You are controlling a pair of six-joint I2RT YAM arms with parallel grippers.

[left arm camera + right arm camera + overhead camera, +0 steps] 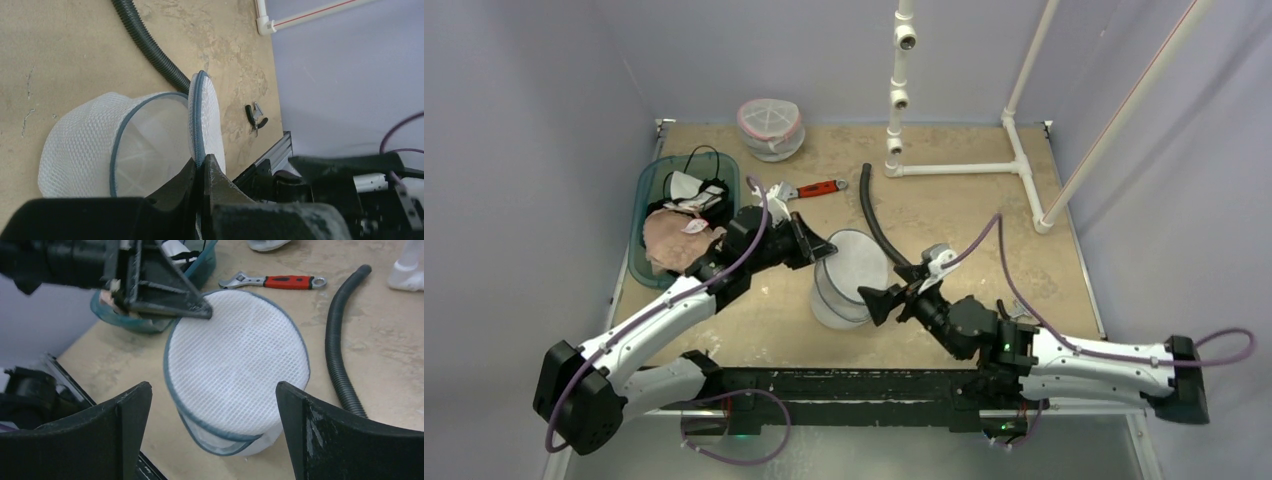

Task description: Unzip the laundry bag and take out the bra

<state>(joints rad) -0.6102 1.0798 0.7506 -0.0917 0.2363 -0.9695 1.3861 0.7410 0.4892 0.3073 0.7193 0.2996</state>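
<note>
The white mesh bag stands in the middle of the top view, on the table between the two arms. Its round lid is tipped up on one side. The left wrist view shows a gap between the blue zip edge of the lid and the rim of the body. Through the mesh I can't make out the bra.

The left gripper comes in from the left of the top view. Its jaws are pressed together on the lid's zip edge, at the upper left of the lid in the right wrist view.

The right gripper sits at the bag's lower right in the top view. Its jaws are spread wide on either side of the bag and hold nothing, and I can't tell whether they touch it.

A teal bin with clothes in it sits at the left of the top view. A red-handled wrench lies just right of the bin. A black hose curves past the bag's upper right. A spare bag lies at the upper middle of the frame, and a white pipe frame is at the upper right. A small tool lies near the table edge in the left wrist view.
</note>
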